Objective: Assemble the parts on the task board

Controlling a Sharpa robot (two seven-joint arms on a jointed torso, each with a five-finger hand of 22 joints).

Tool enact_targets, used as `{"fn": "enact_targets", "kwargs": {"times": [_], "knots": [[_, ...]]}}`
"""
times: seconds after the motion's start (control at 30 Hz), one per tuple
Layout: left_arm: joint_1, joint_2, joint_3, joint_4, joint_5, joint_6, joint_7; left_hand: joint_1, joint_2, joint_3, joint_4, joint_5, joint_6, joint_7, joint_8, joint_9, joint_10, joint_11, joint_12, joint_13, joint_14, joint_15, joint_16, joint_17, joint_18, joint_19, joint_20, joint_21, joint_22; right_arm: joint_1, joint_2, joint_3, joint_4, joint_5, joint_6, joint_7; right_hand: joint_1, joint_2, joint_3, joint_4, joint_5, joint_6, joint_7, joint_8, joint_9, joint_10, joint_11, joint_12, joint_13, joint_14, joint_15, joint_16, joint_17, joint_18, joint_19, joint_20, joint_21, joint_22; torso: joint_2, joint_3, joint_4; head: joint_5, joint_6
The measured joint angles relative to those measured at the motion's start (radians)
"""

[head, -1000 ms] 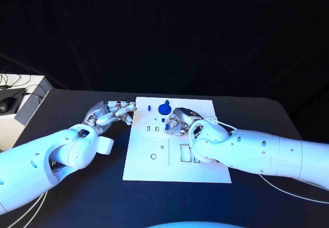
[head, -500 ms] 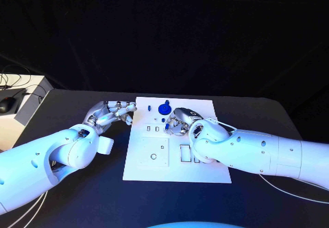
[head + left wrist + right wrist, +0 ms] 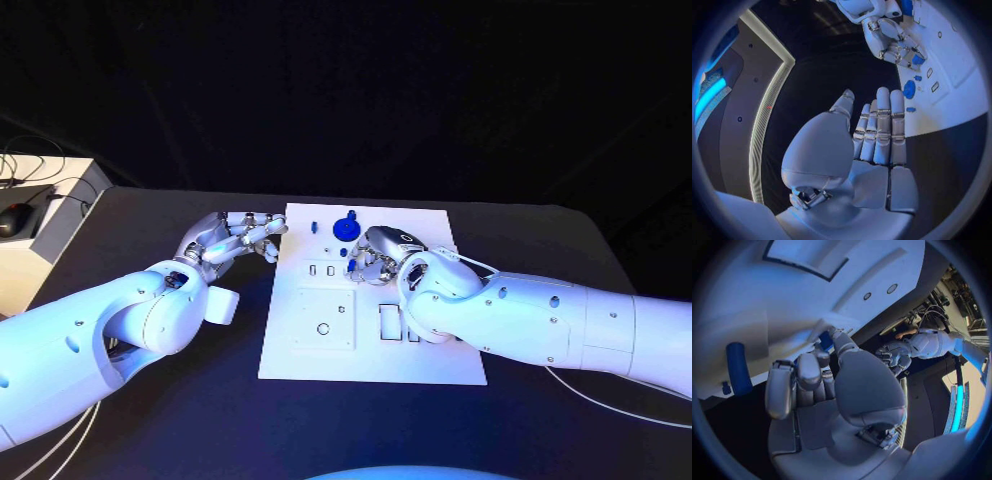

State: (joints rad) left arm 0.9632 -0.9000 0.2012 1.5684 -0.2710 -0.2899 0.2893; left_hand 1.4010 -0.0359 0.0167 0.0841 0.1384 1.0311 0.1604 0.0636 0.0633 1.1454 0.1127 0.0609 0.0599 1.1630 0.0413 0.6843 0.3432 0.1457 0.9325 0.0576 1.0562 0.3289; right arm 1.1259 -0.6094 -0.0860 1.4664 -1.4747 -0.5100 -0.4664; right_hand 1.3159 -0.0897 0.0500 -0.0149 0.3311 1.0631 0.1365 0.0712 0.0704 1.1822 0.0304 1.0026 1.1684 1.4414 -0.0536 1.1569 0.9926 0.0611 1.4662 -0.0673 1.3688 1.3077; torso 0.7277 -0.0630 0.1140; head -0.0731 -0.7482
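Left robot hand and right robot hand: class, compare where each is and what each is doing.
The left robot hand sits over the black table beside the task board, while the right robot hand is over the board. The left holds nothing, fingers extended together; the right has its fingers curled at a small blue part. Both are silver, on white arms.

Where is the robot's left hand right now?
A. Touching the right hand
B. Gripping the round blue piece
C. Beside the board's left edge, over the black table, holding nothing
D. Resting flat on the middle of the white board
C: in the head view the left hand sits just off the task board, over the black table, fingers straight and nothing in them.
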Motion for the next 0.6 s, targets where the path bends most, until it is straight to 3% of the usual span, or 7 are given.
{"fn": "enact_targets", "kwargs": {"times": [0.2, 0.23, 0.33, 0.47, 0.6], "knots": [[0.000, 0.000, 0.000, -0.001, 0.000, 0.000, 0.000, 0.000, 0.000, 0.000, 0.000, 0.000, 0.000, 0.000, 0.000, 0.000, 0.000, 0.000, 0.000, 0.000, 0.000, 0.000, 0.000, 0.000, 0.000, 0.000, 0.000, 0.000, 0.000, -0.002, -0.012, -0.001, 0.011, 0.000, -0.012, 0.010, -0.010, -0.044, -0.010, 0.022, -0.008, -0.044, 0.008, 0.000, -0.001, -0.017, 0.005, 0.000, -0.011, 0.000, 0.008, 0.000, 0.000, 0.000, 0.000, 0.001, 0.000, 0.000, 0.000, 0.0004, 0.0000, 0.001, 0.000], [0.000, 0.000, 0.000, -0.001, 0.000, 0.000, 0.000, 0.000, 0.000, 0.000, 0.000, 0.000, 0.000, 0.000, 0.000, 0.000, 0.000, 0.000, 0.000, 0.000, 0.000, 0.000, 0.000, 0.000, 0.000, 0.000, 0.000, 0.000, 0.000, -0.002, -0.015, -0.001, 0.013, 0.000, -0.015, 0.012, -0.011, -0.065, -0.020, 0.045, -0.014, -0.060, 0.008, 0.000, -0.001, -0.024, 0.009, 0.000, -0.015, -0.002, 0.010, 0.000, 0.001, 0.000, 0.000, 0.011, 0.000, 0.000, 0.000, 0.0004, 0.0000, 0.001, 0.000], [0.000, 0.000, 0.000, -0.001, 0.000, 0.000, 0.000, 0.000, 0.000, 0.000, 0.000, 0.000, 0.000, 0.000, 0.000, 0.000, -0.004, 0.004, 0.000, 0.000, 0.000, 0.000, 0.000, 0.000, 0.000, 0.000, 0.000, 0.000, 0.000, -0.003, -0.025, -0.001, 0.021, 0.000, -0.029, 0.022, 0.016, -0.100, -0.037, 0.130, -0.061, -0.079, 0.008, -0.003, -0.001, -0.034, 0.016, 0.000, -0.027, 0.002, 0.016, 0.000, 0.002, 0.000, 0.000, 0.014, 0.000, 0.000, 0.000, 0.0007, -0.0006, 0.003, 0.001], [0.000, 0.000, 0.000, -0.002, 0.000, 0.000, 0.000, 0.000, 0.000, 0.000, 0.000, 0.000, 0.000, 0.000, 0.000, 0.000, -0.004, 0.004, 0.000, 0.000, 0.000, 0.000, 0.000, 0.000, 0.000, 0.000, 0.000, 0.000, 0.000, -0.003, -0.037, -0.001, 0.031, 0.002, -0.047, 0.036, 0.031, -0.115, -0.047, 0.176, -0.072, -0.084, 0.013, -0.003, -0.001, -0.037, 0.020, 0.000, -0.039, -0.002, 0.020, 0.000, 0.002, 0.000, 0.000, 0.018, 0.000, 0.000, 0.000, 0.0012, -0.0008, 0.004, 0.001], [0.000, 0.001, 0.000, -0.002, 0.000, 0.000, 0.000, 0.000, 0.000, 0.000, 0.000, 0.000, 0.000, 0.000, 0.000, 0.000, -0.004, 0.004, 0.000, 0.000, 0.000, 0.000, 0.000, 0.000, 0.000, 0.000, 0.000, 0.000, 0.000, -0.003, -0.046, -0.001, 0.042, 0.003, -0.067, 0.050, 0.032, -0.116, -0.047, 0.180, -0.072, -0.086, 0.015, -0.003, -0.001, -0.037, 0.020, 0.000, -0.042, -0.002, 0.020, 0.000, 0.002, 0.000, 0.000, 0.021, 0.000, 0.000, 0.000, 0.0012, -0.0010, 0.004, 0.001]]}}
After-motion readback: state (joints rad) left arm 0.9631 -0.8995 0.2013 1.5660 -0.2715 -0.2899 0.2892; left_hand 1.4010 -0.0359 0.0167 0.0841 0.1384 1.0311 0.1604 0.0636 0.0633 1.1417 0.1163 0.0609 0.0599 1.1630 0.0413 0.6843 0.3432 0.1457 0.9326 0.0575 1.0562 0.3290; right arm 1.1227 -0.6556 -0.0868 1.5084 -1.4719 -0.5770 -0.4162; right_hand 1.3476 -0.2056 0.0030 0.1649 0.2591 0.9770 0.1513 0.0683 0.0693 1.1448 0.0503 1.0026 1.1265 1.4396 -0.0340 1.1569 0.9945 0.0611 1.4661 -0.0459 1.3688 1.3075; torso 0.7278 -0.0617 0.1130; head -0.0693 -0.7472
